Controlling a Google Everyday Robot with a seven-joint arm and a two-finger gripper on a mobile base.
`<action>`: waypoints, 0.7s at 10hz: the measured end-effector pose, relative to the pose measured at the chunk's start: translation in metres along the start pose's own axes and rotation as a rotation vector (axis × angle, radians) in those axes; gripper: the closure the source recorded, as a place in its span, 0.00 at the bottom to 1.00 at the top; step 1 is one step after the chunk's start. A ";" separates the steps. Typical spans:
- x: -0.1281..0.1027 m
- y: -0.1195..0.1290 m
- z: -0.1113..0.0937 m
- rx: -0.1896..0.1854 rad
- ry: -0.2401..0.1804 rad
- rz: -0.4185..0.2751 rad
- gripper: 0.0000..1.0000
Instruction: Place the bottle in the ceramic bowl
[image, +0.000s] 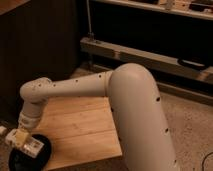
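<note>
The black ceramic bowl (36, 156) sits at the near left corner of the wooden table (82, 125). The white bottle (29, 145) lies roughly level just over the bowl's left part. My gripper (19, 137) hangs at the end of the white arm (75, 89), low over the bowl's left rim, opening at the bottle. I cannot tell whether the bottle touches the bowl. The bowl's lower edge is cut off by the frame.
The arm's big white link (142, 115) fills the right half of the view. A dark wall stands to the left, and a metal rail (145, 57) and shelving run behind the table. Speckled floor (192, 125) lies to the right.
</note>
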 end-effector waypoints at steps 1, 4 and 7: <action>-0.001 0.000 0.000 -0.001 0.000 0.000 0.52; -0.002 0.003 0.001 -0.003 0.011 -0.006 0.24; -0.003 0.003 0.001 -0.007 0.016 -0.006 0.20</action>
